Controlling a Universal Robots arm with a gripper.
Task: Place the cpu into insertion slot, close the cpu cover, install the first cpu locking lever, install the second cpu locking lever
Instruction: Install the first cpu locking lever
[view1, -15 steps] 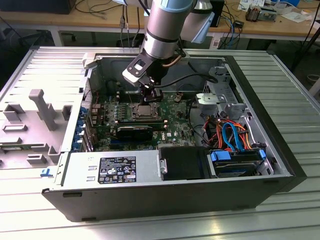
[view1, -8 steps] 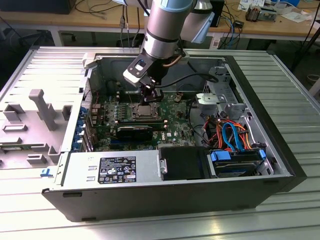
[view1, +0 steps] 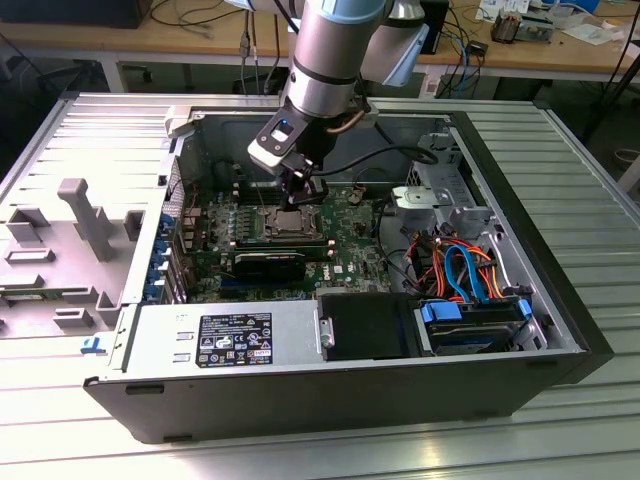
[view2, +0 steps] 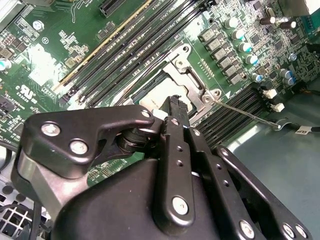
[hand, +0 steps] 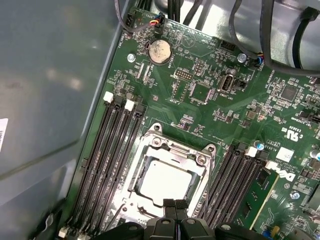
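An open case (view1: 350, 405) lies on a metal table (view1: 570, 440). The cpu (hand: 167, 181) sits in the slot (hand: 136, 181) under the cover (hand: 174, 148). The shut, empty claw (hand: 175, 204) hangs at the cover's edge.

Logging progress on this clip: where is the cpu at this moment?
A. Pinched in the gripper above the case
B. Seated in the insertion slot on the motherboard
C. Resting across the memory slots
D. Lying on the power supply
B: in the first wrist view the cpu lies flat in the insertion slot, framed by the cpu cover, with the gripper at the socket's edge.
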